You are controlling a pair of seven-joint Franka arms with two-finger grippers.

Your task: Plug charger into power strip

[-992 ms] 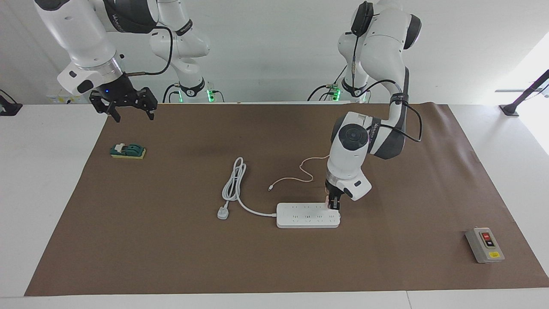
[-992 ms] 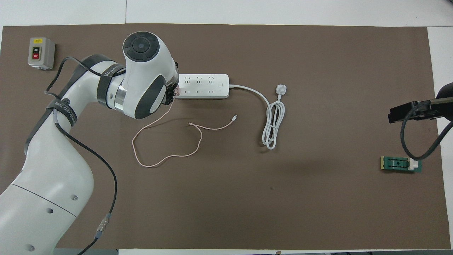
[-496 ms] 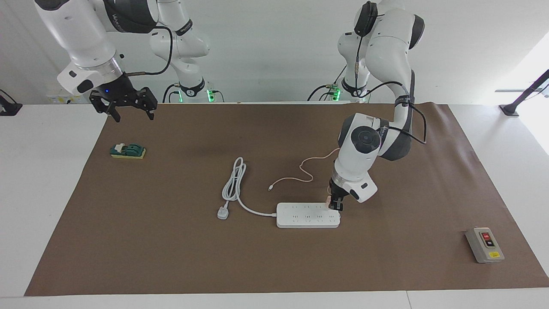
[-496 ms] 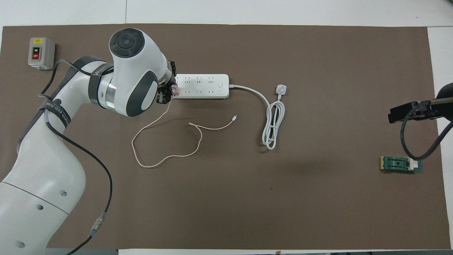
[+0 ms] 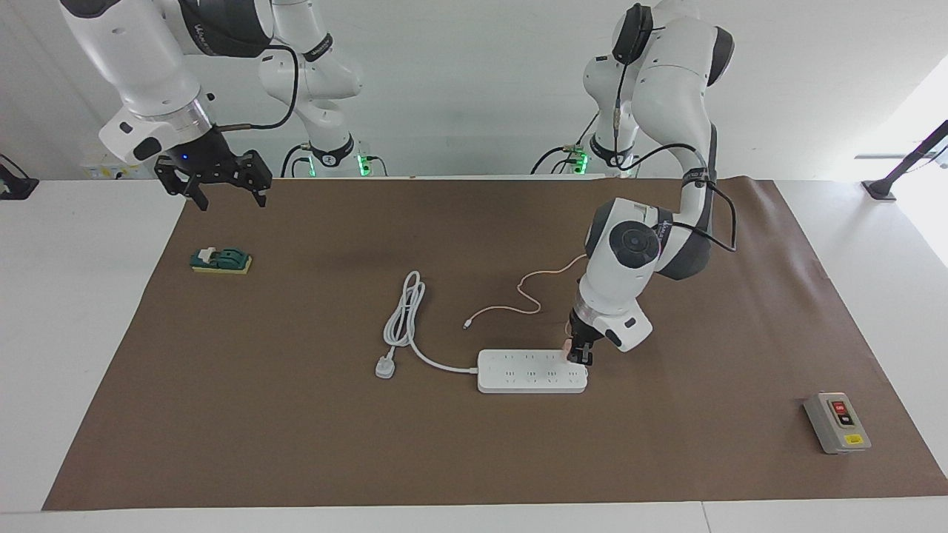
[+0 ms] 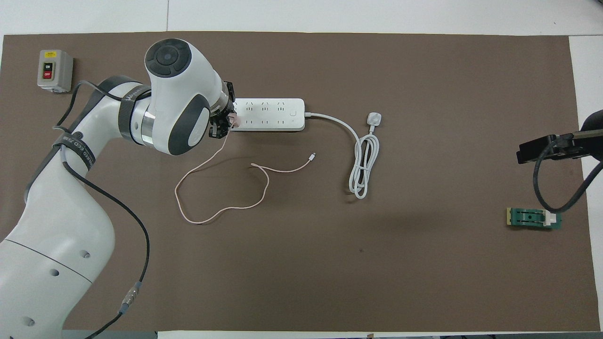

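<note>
The left gripper [image 5: 580, 354] is clamped on the pale-pink charger [image 5: 568, 345], holding it down against the top of the white power strip [image 5: 529, 371] at the strip's end toward the left arm's side of the table. The charger's thin pink cable [image 6: 221, 188] trails in a loose loop across the brown mat [image 6: 330, 263], nearer to the robots than the strip. The strip's thick white cord [image 6: 362, 160] ends in a three-pin plug [image 6: 373, 118]. The right gripper [image 5: 222, 181] waits with fingers spread apart above the mat's edge, over a green block [image 5: 221, 260]. A grey switch box [image 5: 837, 423] sits well apart.
</note>
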